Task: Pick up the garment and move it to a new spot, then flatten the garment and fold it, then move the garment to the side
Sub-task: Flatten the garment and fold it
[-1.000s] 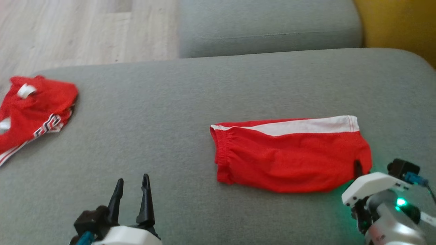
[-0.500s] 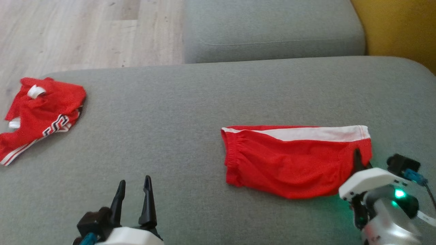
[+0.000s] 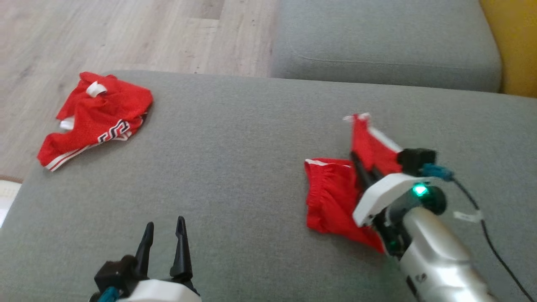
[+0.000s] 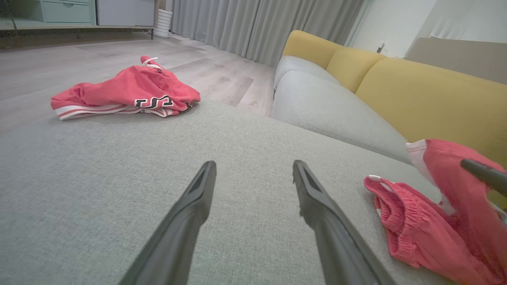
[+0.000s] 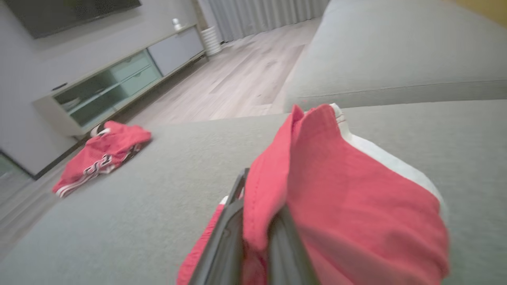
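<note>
Lying left-right, garment (image 3: pixel 329 201), right end upturned

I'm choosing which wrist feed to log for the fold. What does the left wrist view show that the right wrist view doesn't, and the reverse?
Left wrist view, not the right: the left end effector, open and empty. Right wrist view, not the left: a dark wall screen, and both fingers of the right end effector shut on a lifted fold of the red shorts with a white side stripe. Both: those shorts, the crumpled red shorts with black-and-white trim, the grey fabric sofa seat, pale wood floor, grey curtains.
</note>
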You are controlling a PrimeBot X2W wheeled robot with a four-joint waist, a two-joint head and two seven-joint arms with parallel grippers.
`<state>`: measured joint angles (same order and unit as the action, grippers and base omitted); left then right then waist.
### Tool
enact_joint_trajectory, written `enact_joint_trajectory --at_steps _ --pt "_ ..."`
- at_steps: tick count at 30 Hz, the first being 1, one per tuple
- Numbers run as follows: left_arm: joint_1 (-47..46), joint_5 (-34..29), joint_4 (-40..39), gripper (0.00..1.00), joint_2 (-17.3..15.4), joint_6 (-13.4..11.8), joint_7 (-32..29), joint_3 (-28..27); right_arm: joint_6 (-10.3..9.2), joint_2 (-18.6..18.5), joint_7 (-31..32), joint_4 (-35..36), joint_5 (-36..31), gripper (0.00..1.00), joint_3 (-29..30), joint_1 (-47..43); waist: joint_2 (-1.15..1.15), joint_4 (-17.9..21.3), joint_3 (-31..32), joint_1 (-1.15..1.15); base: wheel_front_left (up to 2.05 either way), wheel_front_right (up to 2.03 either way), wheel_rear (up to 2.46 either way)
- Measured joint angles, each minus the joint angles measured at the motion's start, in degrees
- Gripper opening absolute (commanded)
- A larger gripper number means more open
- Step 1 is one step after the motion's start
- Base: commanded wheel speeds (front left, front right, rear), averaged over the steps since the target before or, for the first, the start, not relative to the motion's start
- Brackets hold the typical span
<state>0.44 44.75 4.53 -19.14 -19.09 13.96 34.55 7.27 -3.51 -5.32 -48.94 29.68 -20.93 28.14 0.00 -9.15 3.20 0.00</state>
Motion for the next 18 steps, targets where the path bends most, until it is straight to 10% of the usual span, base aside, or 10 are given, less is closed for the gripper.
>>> enact_joint_trajectory --at_steps 16,17,18 --pt "0.04 -0.01 0.22 1.0 0.4 0.27 0.32 -1.54 0.0 0.02 4.8 2.24 1.49 0.03 -14.06 -2.96 0.0 -0.17 -0.51 0.0 0.0 0.0 0.0" --pt "0.04 -0.02 0.23 1.0 0.48 0.35 0.32 -1.54 0.0 0.02 4.93 2.46 1.49 0.31 -14.19 -2.96 0.0 0.06 -0.49 0.0 0.0 0.0 0.0" --pt "0.04 -0.02 0.25 1.0 0.57 0.44 0.32 -1.53 0.0 0.02 4.93 2.78 1.49 0.89 -14.27 -3.0 0.0 0.28 -0.46 0.0 0.0 0.0 0.0"
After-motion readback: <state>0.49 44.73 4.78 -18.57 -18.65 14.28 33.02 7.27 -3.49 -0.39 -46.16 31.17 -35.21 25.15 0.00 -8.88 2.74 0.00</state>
